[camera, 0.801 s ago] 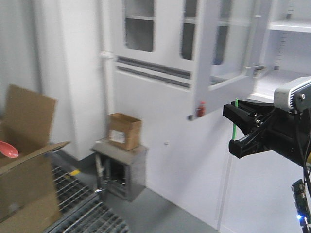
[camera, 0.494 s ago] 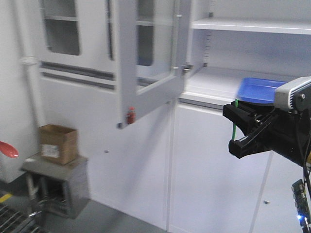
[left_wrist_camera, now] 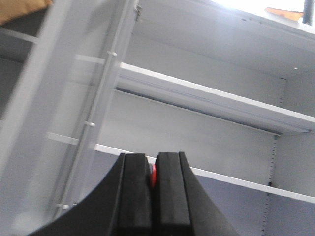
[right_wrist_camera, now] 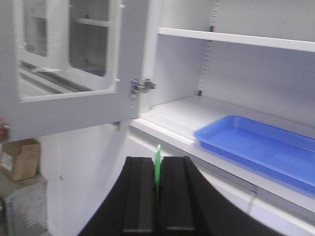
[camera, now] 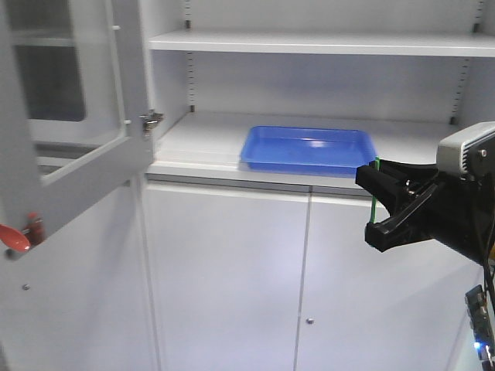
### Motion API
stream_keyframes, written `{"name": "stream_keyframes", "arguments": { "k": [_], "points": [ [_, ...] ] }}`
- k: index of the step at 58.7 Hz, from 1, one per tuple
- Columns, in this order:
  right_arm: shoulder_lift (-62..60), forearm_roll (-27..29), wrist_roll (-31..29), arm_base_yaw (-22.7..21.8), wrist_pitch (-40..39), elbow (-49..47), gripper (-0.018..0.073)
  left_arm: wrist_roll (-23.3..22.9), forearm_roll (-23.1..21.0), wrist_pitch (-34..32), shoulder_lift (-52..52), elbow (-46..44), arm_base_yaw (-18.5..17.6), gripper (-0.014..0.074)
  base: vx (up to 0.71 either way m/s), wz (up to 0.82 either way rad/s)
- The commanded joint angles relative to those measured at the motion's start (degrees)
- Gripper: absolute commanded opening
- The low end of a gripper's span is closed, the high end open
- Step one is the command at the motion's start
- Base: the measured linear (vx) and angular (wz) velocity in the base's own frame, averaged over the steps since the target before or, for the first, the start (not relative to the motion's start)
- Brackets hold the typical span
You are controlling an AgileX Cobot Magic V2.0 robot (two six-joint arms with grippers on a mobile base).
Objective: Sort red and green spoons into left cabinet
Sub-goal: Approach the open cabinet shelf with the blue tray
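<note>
- My view has swung round since half a second ago. The left cabinet (camera: 201,143) now faces me squarely, the blue tray (camera: 305,148) shows whole on its shelf, and the cardboard box is gone from view.
- The right gripper (right_wrist_camera: 157,167) stays clamped on the upright green spoon (camera: 373,187), out in front of the tray.
- The left gripper (left_wrist_camera: 151,164) pinches the red spoon (camera: 11,237), by the open door (camera: 77,139).
</note>
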Motion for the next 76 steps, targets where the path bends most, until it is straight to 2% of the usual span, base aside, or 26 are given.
{"name": "stream_keyframes", "arguments": {
  "k": [1, 28, 76],
  "points": [
    [-1.85, 1.87, -0.13, -0.12, -2.45, -1.75, -0.0009, -0.34, -0.88, -3.86, -1.04, -1.34, -0.14, 0.0010, 0.21, -0.41],
    [-1.85, 1.87, -0.13, -0.12, -2.45, -1.75, -0.0009, -0.34, -0.88, -3.86, -1.04, -1.34, -0.14, 0.0010, 0.26, -0.24],
    [-1.85, 1.87, -0.13, -0.12, -2.45, -1.75, -0.0009, -0.34, -0.88, -3.86, -1.04, -1.34, -0.14, 0.0010, 0.32, -0.08]
  ]
}}
